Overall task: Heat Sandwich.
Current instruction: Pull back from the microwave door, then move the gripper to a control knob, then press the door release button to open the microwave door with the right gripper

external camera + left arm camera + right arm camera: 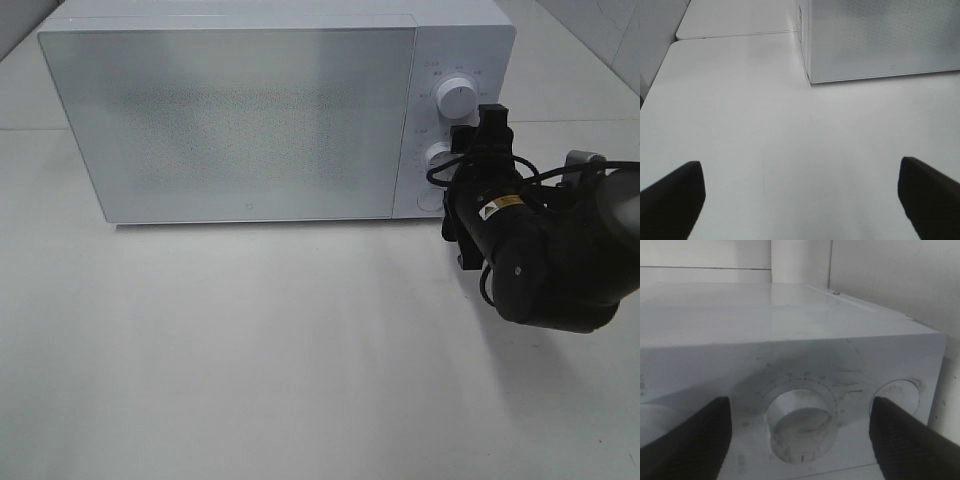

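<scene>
The sandwich is out of view. The white microwave (230, 120) stands at the back of the table with its door shut. My right gripper (463, 152) is up against the control panel at the lower knob (438, 157). In the right wrist view that knob (801, 422) sits between the two black fingers (695, 440), which stand wide apart and clear of it, so the right gripper (800, 437) is open. My left gripper (800, 200) hovers open over bare table, with nothing between its fingers (675, 200). It does not show in the exterior high view.
An upper knob (458, 97) and a round button (897, 395) flank the lower knob on the panel. The microwave's front corner (812, 75) lies ahead of the left gripper. The white table (250, 350) stretches in front of the microwave.
</scene>
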Available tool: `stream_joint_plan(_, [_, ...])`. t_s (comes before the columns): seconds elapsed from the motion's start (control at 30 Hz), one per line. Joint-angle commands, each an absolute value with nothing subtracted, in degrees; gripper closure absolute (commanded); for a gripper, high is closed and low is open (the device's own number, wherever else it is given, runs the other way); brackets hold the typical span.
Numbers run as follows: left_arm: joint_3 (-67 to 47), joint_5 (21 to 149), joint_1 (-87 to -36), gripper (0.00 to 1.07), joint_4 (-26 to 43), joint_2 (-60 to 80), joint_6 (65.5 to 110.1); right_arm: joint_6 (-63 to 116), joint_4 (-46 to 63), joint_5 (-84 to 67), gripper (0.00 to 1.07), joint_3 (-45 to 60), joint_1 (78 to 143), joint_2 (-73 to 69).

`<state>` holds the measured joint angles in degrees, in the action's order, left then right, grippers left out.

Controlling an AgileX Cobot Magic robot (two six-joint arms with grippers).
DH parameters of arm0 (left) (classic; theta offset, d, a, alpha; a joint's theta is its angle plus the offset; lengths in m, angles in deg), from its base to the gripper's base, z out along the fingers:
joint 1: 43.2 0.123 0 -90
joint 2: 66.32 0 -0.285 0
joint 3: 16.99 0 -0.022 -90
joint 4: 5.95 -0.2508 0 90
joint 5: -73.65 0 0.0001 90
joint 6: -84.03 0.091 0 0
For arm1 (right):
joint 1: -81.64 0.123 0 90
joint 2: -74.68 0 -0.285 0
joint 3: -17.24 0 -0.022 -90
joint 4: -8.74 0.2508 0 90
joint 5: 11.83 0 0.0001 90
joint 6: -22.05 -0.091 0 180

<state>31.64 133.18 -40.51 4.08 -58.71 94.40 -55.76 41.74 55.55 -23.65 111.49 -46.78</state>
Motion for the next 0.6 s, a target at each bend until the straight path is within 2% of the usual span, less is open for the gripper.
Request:
stream_joint_plan(0.03, [31.7, 132.9, -41.1, 0.03, 4.2, -60.3, 94.1, -54.4, 40.5, 55.8, 0.31, -24.3, 111.4, -45.0])
stream_joint_plan(0.33, [31.7, 132.9, -41.1, 0.03, 4.2, -60.3, 94.1, -46.8, 36.7, 43.8, 0.31, -33.7, 111.4, -34.1])
stream_joint_plan(0.6, [31.7, 132.9, -41.1, 0.03, 4.2, -60.3, 94.1, -32.6, 31.4, 27.4, 0.31, -35.6, 111.4, -24.8])
